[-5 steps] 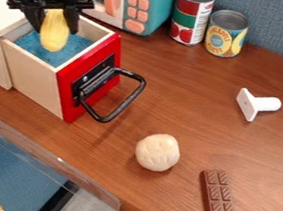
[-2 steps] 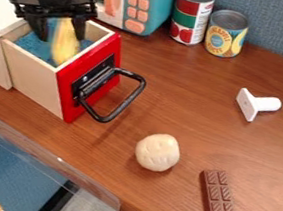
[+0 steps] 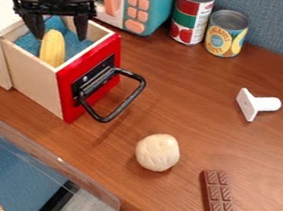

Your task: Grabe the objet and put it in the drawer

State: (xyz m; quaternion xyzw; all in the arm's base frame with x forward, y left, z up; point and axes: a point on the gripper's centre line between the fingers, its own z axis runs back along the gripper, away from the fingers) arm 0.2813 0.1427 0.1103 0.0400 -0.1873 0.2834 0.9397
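"How did the black two-finger gripper (image 3: 60, 37) look?"

"Its fingers were spread wide above the drawer, with nothing pinched between them."

"And the object?"

"The long yellow toy (corn, by my guess) lay just below the fingertips, inside the open wooden drawer with the red front (image 3: 33, 78), on the blue lining. Whether a fingertip brushed it, I couldn't tell."

"So the release looked all but done. What did a good finish call for?"

"A slow, straight lift, I thought, with the fingers kept apart so neither dragged the toy up or hooked the drawer's wall. The teal toy microwave (image 3: 150, 2) stood close behind, so sideways swings were best saved for later."

"Farther out?"

"The black looped handle (image 3: 128, 98) stuck out over the brown wooden surface (image 3: 190, 115); it was worth clearing too. The pale round lump (image 3: 158, 152) sat well apart and needed no care."
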